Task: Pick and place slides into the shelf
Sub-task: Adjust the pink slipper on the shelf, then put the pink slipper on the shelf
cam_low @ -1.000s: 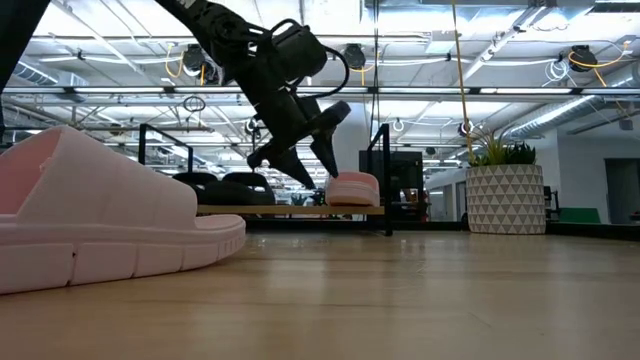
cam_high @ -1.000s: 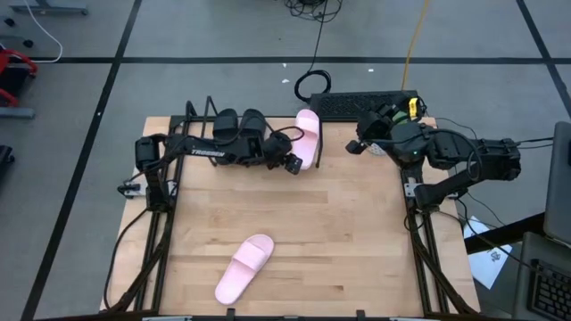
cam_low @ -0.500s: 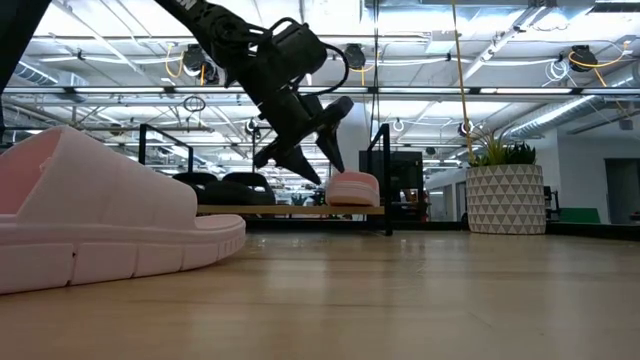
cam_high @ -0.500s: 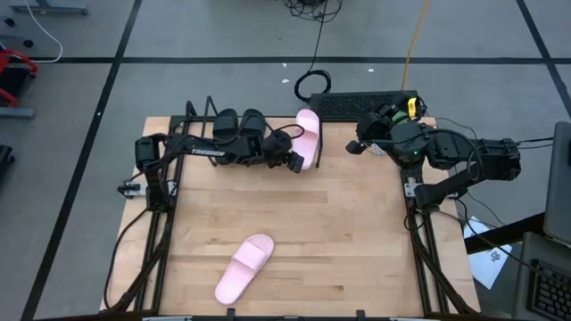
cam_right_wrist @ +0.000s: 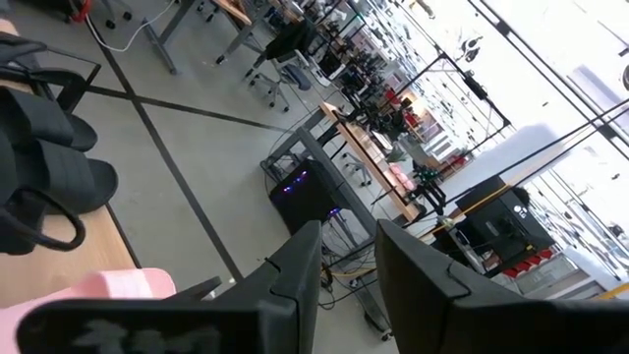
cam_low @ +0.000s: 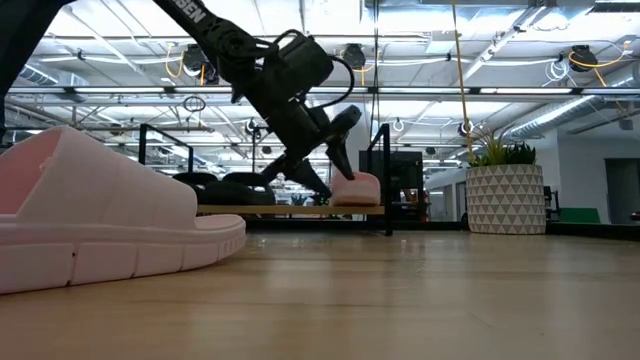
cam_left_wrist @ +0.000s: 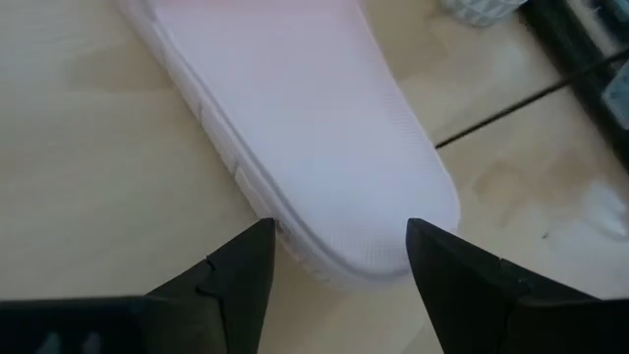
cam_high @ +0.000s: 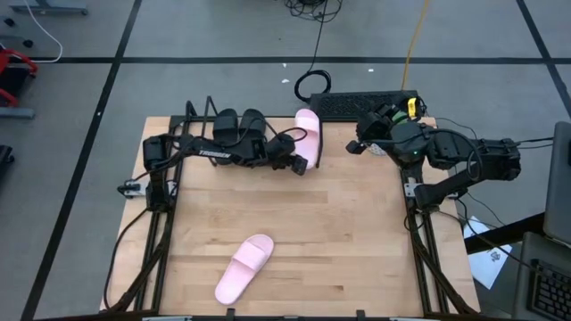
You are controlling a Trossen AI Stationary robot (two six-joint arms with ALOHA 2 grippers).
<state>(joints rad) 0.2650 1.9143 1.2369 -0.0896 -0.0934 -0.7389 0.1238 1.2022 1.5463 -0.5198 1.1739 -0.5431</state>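
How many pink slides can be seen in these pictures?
2. One pink slide lies on the shelf, by the open left gripper. The other pink slide lies on the table, at its near edge.

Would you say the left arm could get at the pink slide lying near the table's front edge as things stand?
Probably yes: the left gripper is open and empty by the shelf, and bare table surrounds that pink slide.

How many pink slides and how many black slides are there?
Pink slides: 2, one on the shelf at, one lying on the table at
Black slides: 2, both on the shelf, at and
Total: 4 slides
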